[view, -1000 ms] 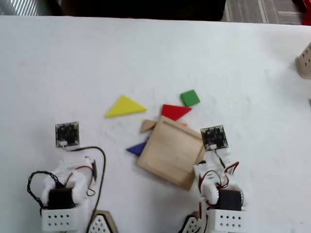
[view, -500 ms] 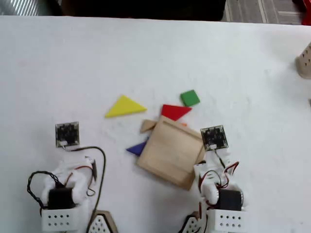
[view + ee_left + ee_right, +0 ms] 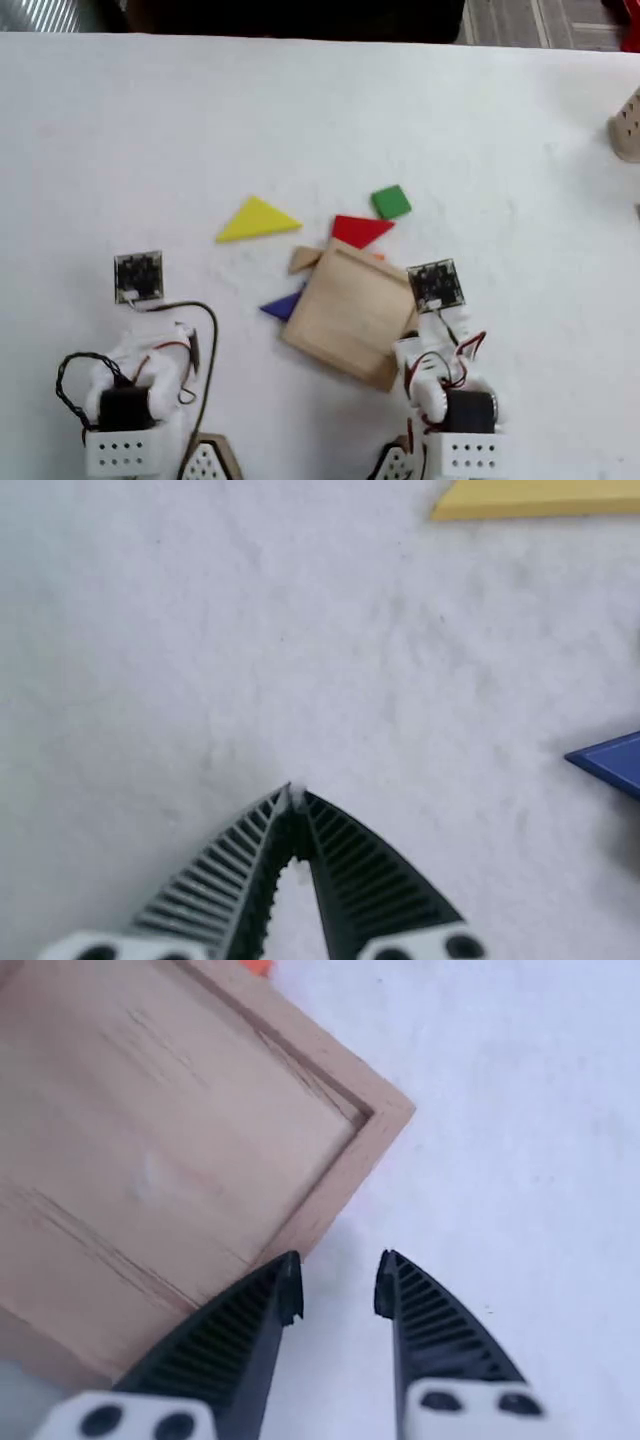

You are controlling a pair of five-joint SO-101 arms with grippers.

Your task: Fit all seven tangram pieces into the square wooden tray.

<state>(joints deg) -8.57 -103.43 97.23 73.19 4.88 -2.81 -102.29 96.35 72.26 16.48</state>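
While my right claw (image 3: 338, 1285) was spread apart at the right corner of the wooden tray (image 3: 333, 1175) and my left claw (image 3: 295, 798) was pressed together, I guessed the tray was light, stiff and slidey, best pinched by its rim.

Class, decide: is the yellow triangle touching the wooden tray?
Apart. The high view shows bare white table between the yellow triangle and the wooden tray.

A robotics lab or hobby workshop, by the look: a white-covered bench (image 3: 300, 110) carrying two small arms (image 3: 125, 405) with bare wires (image 3: 213, 335) and exposed circuit boards (image 3: 138, 276)
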